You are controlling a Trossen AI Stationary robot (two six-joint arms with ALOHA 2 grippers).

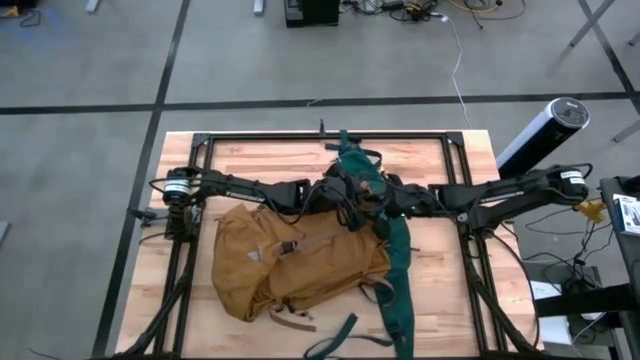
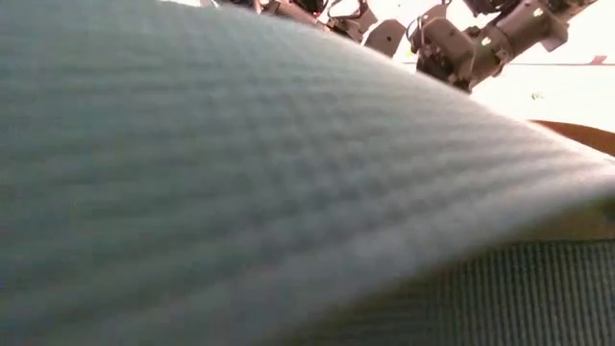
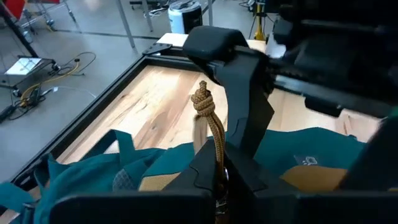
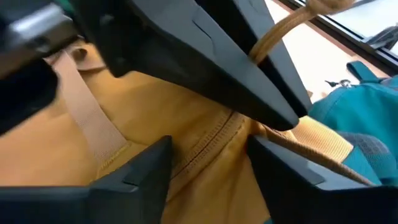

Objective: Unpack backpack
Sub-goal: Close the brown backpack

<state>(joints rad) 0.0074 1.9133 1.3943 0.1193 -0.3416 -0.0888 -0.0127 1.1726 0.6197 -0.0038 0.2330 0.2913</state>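
backpack (image 1: 300,262) fills table (image 1: 260,160) ctr, teal straps reach far edge

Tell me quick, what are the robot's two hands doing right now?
Left gripper: closed, pinching the knotted tan cord of the backpack.
Right gripper: open, fingers apart at the backpack's tan rim, holding nothing.
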